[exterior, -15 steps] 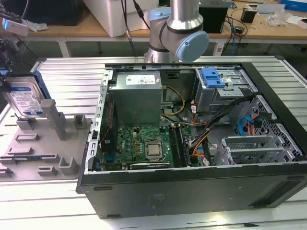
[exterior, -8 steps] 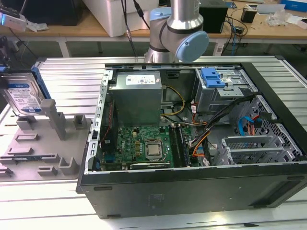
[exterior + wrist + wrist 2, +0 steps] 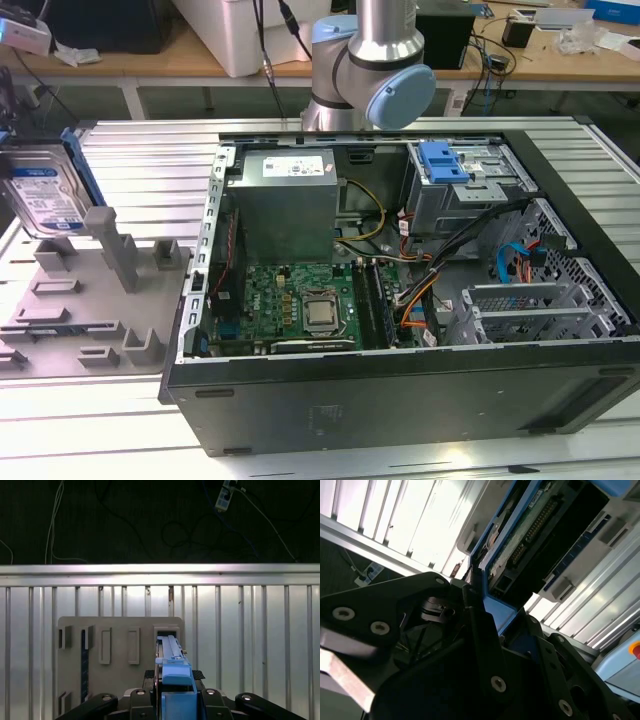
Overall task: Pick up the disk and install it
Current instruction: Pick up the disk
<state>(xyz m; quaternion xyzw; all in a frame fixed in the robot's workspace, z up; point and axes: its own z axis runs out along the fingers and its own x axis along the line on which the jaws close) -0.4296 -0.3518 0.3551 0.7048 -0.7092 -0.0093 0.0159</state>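
Disk (image 3: 42, 195) upright, pinched by pincer (image 3: 175, 676), at edge of grey fixture (image 3: 60, 320), PC case (image 3: 400, 400) well apart

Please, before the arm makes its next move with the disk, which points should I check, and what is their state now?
1. Disk standing on edge at the holder: ok.
2. Disk centred in the end effector, first wrist view: ok.
3. Disk free of the holder: cannot tell.
4. Case side open: ok.
5. Cage bay empty: cannot tell.
6. Cables away from the cage: not ok, a black bundle runs close beside it.
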